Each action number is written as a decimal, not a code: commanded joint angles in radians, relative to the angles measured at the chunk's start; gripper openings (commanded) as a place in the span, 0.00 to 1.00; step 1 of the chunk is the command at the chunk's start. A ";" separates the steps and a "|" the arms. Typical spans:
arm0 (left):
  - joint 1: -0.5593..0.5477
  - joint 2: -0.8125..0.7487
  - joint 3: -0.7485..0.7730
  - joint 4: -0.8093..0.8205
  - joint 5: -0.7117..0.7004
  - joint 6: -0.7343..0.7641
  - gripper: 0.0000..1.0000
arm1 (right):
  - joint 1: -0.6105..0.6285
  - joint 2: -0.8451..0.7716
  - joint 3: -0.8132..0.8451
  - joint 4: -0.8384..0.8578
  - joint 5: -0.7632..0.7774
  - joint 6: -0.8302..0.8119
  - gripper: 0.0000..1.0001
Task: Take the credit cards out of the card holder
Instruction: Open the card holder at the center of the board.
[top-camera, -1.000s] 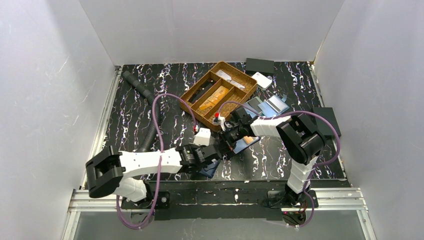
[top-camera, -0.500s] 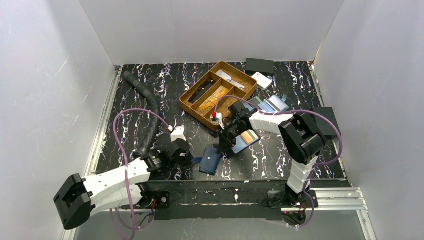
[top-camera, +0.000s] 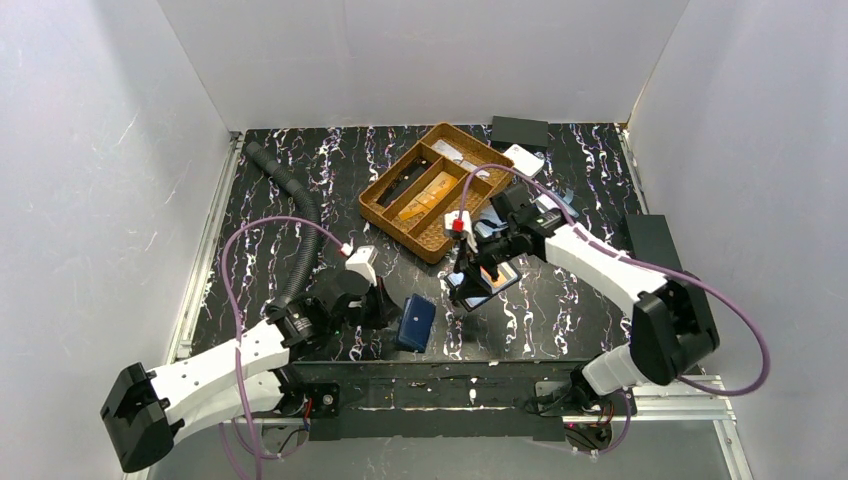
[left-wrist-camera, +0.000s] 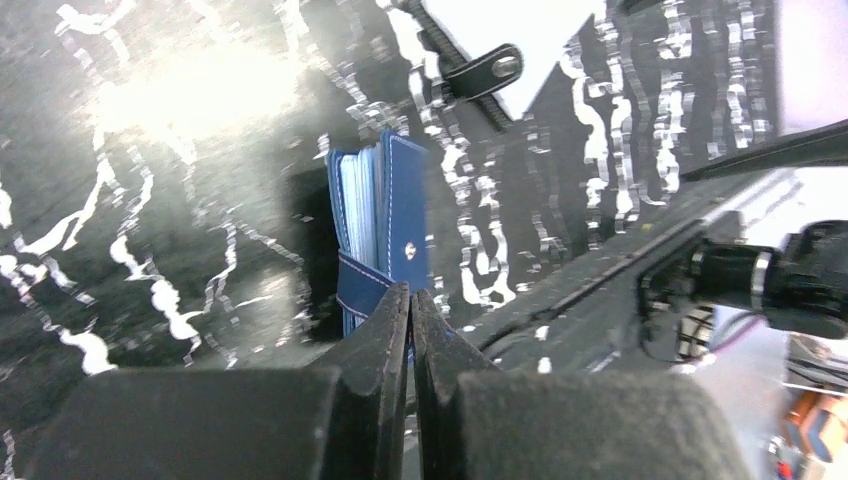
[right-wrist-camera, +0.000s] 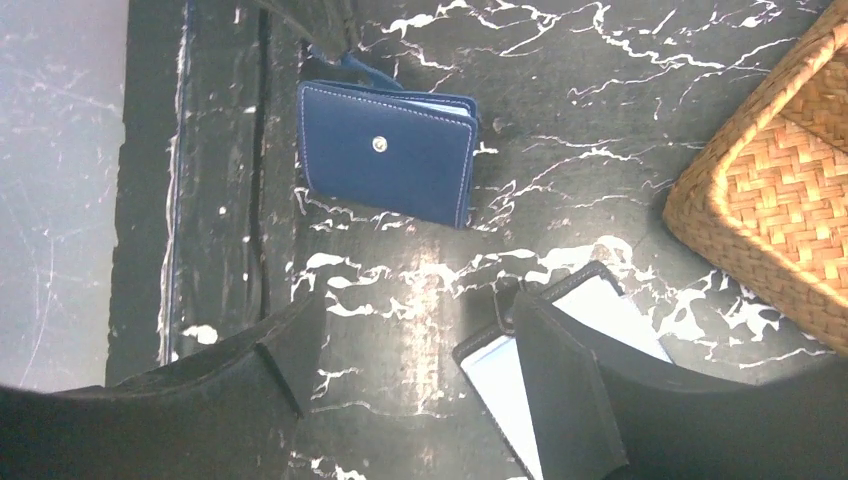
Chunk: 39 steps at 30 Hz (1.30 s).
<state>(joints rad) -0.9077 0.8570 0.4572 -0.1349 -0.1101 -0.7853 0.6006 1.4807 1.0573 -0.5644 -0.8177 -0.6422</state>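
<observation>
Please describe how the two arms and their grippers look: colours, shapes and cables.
The left arm and right arm have white links and black joints. A purple cable loops along each. Each wrist carries a small white box with a red mark. The fingers are black and tapered.

Card holder (right-wrist-camera: 388, 152) matt stitched leather-look; tray (right-wrist-camera: 775, 200) woven wicker; table (right-wrist-camera: 600, 100) glossy marbled.

**Arms:** two, the left arm (top-camera: 215, 365) and the right arm (top-camera: 600, 265), each trailing one purple cable, left (top-camera: 270, 225) and right (top-camera: 740, 330).
**Blue holders:** two, one shut (top-camera: 416, 322) and one open (top-camera: 484, 288).
**Orange card** (top-camera: 491, 274): one in sight, on the open holder.
**Woven tray** (top-camera: 395, 232): one.
**Hose** (top-camera: 290, 215): one.
**Black pads:** two, one at the far edge (top-camera: 519, 131) and one at the right edge (top-camera: 652, 238).
**White box** (top-camera: 523, 160): one.
</observation>
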 joint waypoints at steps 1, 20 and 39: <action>0.005 0.002 0.110 0.067 0.125 0.022 0.00 | -0.034 -0.065 -0.045 -0.079 -0.060 -0.106 0.78; 0.042 0.019 0.054 -0.046 -0.028 -0.053 0.00 | -0.167 -0.047 -0.119 -0.182 -0.189 -0.286 0.79; 0.195 -0.045 0.028 -0.364 -0.193 -0.157 0.26 | -0.222 -0.089 -0.147 -0.207 -0.161 -0.362 0.79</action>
<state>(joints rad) -0.7208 0.8772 0.4534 -0.4179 -0.2596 -0.9348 0.4038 1.4284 0.9180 -0.7383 -0.9680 -0.9710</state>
